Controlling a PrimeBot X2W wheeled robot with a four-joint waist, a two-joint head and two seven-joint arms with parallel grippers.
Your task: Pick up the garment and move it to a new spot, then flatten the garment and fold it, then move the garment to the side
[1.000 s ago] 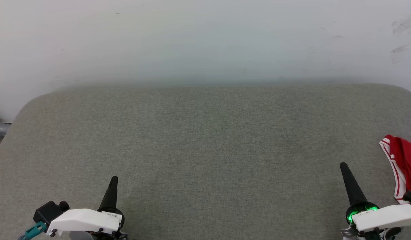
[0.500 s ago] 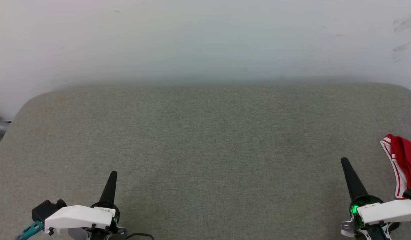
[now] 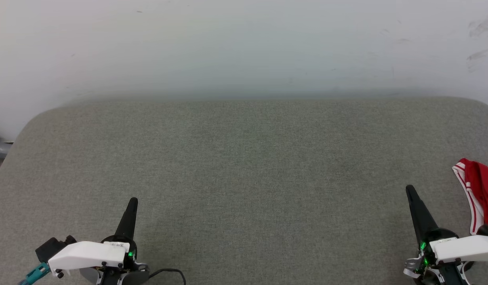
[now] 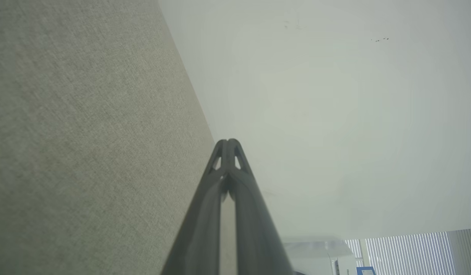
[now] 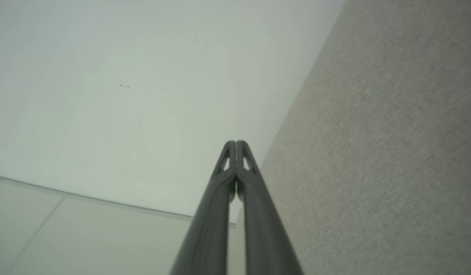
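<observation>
The garment [image 3: 479, 190], red with white striped trim, lies bunched at the right edge of the head view, partly cut off by the frame. My right gripper [image 3: 409, 189] stands just left of it, apart from the cloth, fingers pressed together and holding nothing. At the lower left my left gripper [image 3: 133, 201] is shut too, far from the garment. In the wrist views the left gripper [image 4: 228, 142] and the right gripper [image 5: 235, 143] each show tips meeting, pointing past the surface toward the wall.
A grey-green fabric-covered surface [image 3: 244, 166] with rounded far corners spreads across the head view. A pale wall [image 3: 244, 47] rises behind it. A black cable [image 3: 168, 273] trails by the left wrist.
Both grippers have drawn slightly away from the bottom edge of the head view, the left one drifting a little left. The garment stays in place.
</observation>
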